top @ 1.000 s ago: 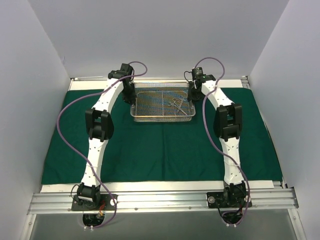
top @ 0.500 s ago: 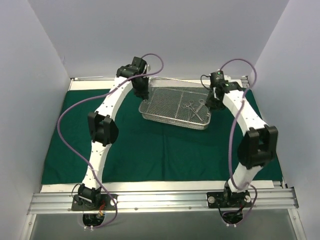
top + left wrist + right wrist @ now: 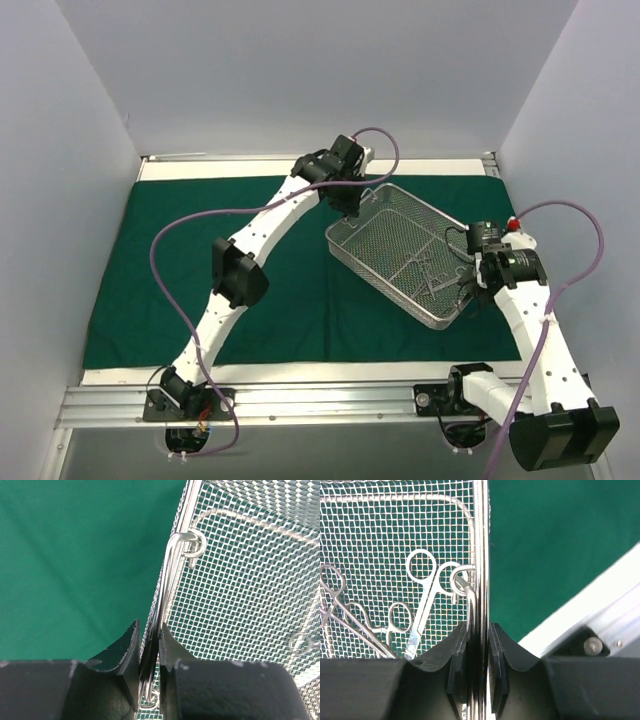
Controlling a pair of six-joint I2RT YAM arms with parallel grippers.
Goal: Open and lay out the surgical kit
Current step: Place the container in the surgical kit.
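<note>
The dark green drape (image 3: 280, 290) lies spread flat over the table. The silver wire-mesh tray (image 3: 395, 235) sits diagonally at the right, held at both short ends. My left gripper (image 3: 350, 197) is shut on the tray's far-left end wall and handle (image 3: 172, 560). My right gripper (image 3: 468, 280) is shut on the tray's near-right end wall (image 3: 480, 540). Scissor-handled instruments (image 3: 432, 270) lie inside the tray near the right gripper; they also show in the right wrist view (image 3: 420, 605).
White walls close in the left, back and right. The aluminium rail (image 3: 320, 400) with the arm bases runs along the near edge. The tray's near corner is close to the drape's right front edge and the white table border (image 3: 590, 600).
Both grippers have carried the tray from the back centre to the right and toward the front, turning it from square to diagonal. The right arm has folded back low at the right.
</note>
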